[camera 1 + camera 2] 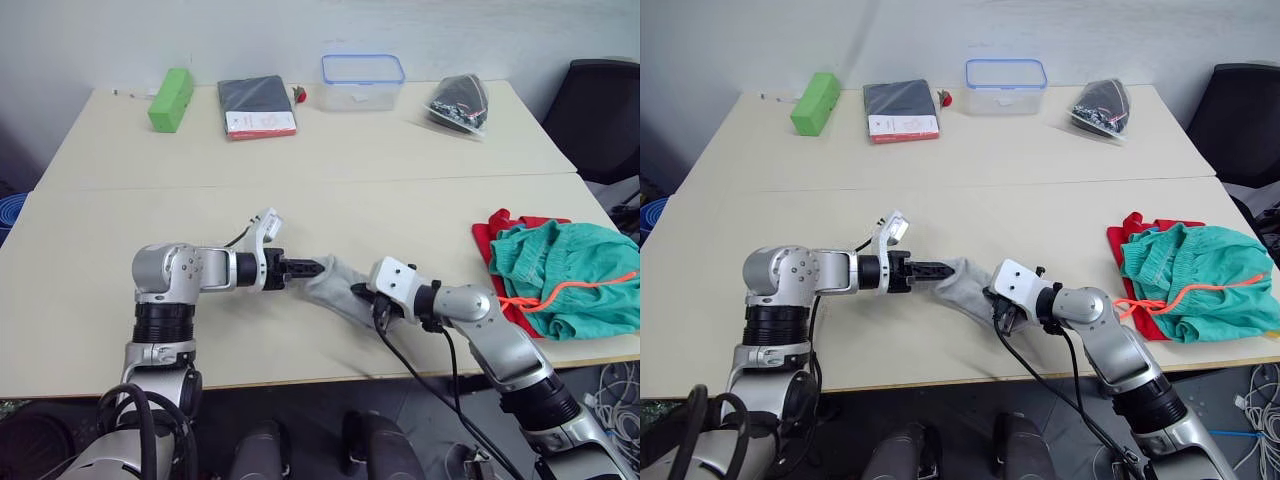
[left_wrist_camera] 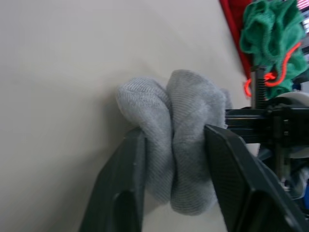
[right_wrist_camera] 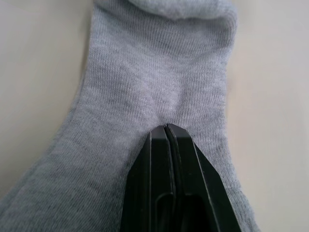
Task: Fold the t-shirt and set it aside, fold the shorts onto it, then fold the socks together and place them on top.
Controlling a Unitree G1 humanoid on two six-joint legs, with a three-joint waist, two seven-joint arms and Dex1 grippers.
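Nearest to us, at the near edge of the table (image 1: 90,300), our two grippers meet on the socks (image 1: 335,288), a light grey knit bundle lying on the tabletop between them. Our left gripper (image 1: 312,267) reaches in from the left and clamps the bunched end of the socks between its fingers (image 2: 123,193), the knit bulging out in two folds between them. Our right gripper (image 1: 366,292) comes in from the right, and its fingers (image 3: 166,159) are pressed together on the flat grey knit, pinching a bit of the fabric at their tips. We see the socks stretched in a short diagonal from one gripper to the other.

Over at the right edge of the table, the teal-green shorts (image 1: 565,275) lie crumpled on top of the red t-shirt (image 1: 495,240), the neon orange drawstring (image 1: 580,290) trailing across them. They sit well apart from the socks.

Along the far side of the table we see a green block (image 1: 171,98), a dark flat packet (image 1: 257,105), a clear plastic container (image 1: 362,80) with a blue rim, and a clear bag (image 1: 458,103) of dark items. A black chair (image 1: 600,110) stands beyond the table's far right corner.
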